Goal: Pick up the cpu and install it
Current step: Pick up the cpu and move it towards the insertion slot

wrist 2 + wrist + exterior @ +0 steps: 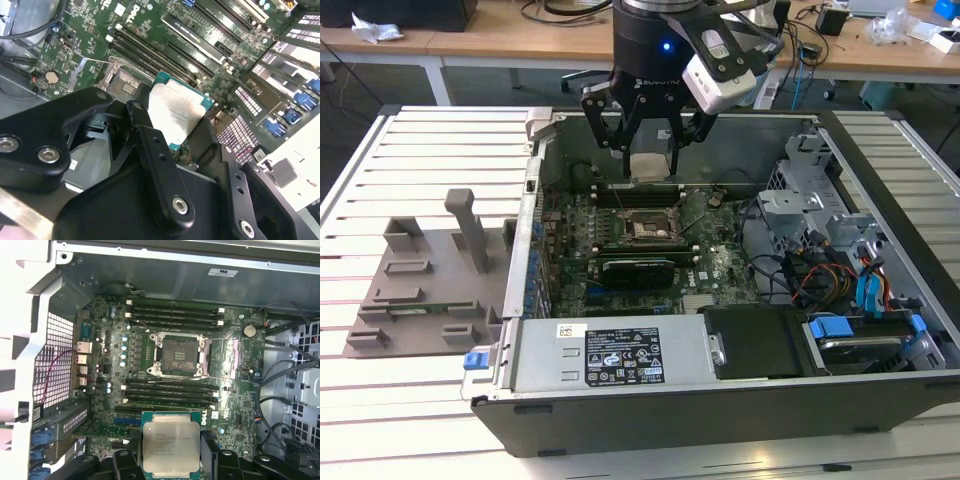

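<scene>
My gripper is shut on the cpu, a flat square chip with a silver-grey top and a green edge. It hangs inside the open computer case, above the motherboard and a little behind the open socket. In the first wrist view the cpu sits between my black fingers, with the socket farther out. In the second wrist view the cpu is tilted, held between the fingers.
The case wall rises on the exterior view's left. Drive cages and cables crowd the exterior view's right, a power supply lies in front. A grey fixture tray rests on the slatted table outside the case. Memory slots flank the socket.
</scene>
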